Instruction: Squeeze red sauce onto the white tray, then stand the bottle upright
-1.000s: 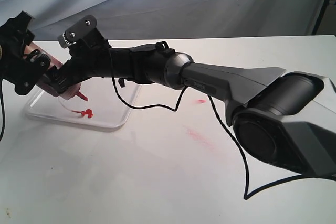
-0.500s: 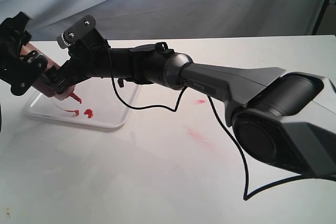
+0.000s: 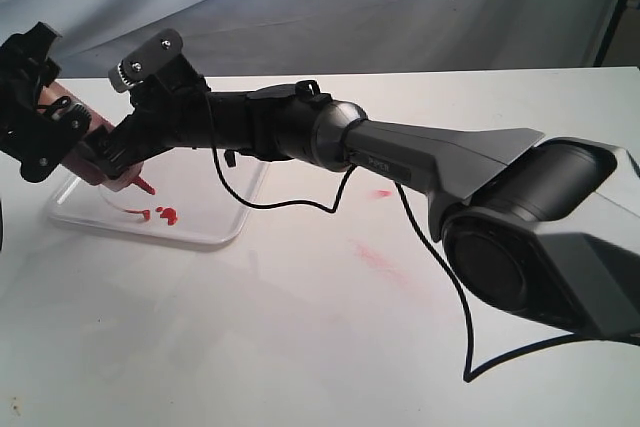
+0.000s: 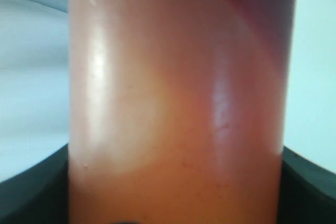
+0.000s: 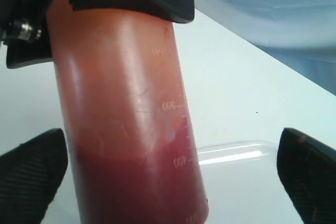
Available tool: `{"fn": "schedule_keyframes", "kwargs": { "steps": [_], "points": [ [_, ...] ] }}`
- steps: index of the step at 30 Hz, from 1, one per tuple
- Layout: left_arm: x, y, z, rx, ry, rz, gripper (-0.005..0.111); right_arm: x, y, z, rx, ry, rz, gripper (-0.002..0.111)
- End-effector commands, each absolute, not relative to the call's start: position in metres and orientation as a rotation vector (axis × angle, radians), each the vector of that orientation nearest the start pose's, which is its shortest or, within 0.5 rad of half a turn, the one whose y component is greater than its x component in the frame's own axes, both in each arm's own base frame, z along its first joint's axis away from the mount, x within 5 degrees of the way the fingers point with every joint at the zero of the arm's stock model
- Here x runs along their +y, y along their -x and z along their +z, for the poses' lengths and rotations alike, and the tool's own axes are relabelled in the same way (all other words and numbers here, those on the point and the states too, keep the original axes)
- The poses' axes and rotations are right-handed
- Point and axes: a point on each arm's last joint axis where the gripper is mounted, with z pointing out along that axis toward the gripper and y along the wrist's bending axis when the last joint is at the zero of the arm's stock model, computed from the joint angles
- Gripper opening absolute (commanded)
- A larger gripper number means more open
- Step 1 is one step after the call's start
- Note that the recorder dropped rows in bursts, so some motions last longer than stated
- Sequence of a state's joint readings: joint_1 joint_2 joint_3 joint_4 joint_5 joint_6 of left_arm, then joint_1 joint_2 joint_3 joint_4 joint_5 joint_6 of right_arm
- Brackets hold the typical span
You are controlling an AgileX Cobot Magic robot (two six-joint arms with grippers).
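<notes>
**A:** Nozzle (image 3: 146, 187) has crept left since a second ago, and the red sauce (image 3: 160, 214) trail is now blobs on the white tray (image 3: 205, 240).

**B:** Exterior view: the bottle (image 3: 108, 169) is tilted nozzle-down over that tray, with the left gripper (image 3: 55, 132) and right gripper (image 3: 118, 152) on it.

**A:** Left wrist view: pads clamped against the bottle's sides.

**B:** Right wrist view: jaws spread, one pad (image 5: 310, 177) well clear (squeeze released, I'd say). The wall looks soft and glossy, so grip mid-body, gently. Low rim, and open table (image 3: 300, 347) to the right.
</notes>
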State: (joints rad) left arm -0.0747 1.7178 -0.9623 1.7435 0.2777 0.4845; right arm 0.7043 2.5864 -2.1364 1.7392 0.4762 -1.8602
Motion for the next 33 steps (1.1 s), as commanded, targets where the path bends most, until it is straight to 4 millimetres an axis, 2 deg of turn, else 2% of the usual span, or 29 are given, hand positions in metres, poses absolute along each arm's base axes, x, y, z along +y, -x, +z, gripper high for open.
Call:
{"fn": "schedule_keyframes", "kwargs": {
  "steps": [1,9,14,17,22,33],
  "points": [
    [-0.003,-0.362,0.217,-1.406,2.611,-1.591,0.000,0.405,-0.419,0.157,1.615,0.986,0.888,0.105],
    [-0.004,-0.362,0.217,-1.405,2.618,-1.589,0.000,0.397,-0.423,0.159,1.626,0.961,0.973,0.105],
    [-0.004,-0.362,0.217,-1.404,2.621,-1.588,0.000,0.375,-0.442,0.158,1.671,0.880,1.003,0.103],
    [-0.004,-0.362,0.217,-1.404,2.621,-1.588,0.000,0.366,-0.443,0.161,1.639,0.917,1.091,0.099],
    [-0.004,-0.362,0.217,-1.404,2.621,-1.588,0.000,0.363,-0.444,0.154,1.671,1.007,1.007,0.098],
    [-0.004,-0.362,0.217,-1.408,2.620,-1.588,0.000,0.363,-0.445,0.155,1.678,0.976,1.013,0.095]
  ]
}}
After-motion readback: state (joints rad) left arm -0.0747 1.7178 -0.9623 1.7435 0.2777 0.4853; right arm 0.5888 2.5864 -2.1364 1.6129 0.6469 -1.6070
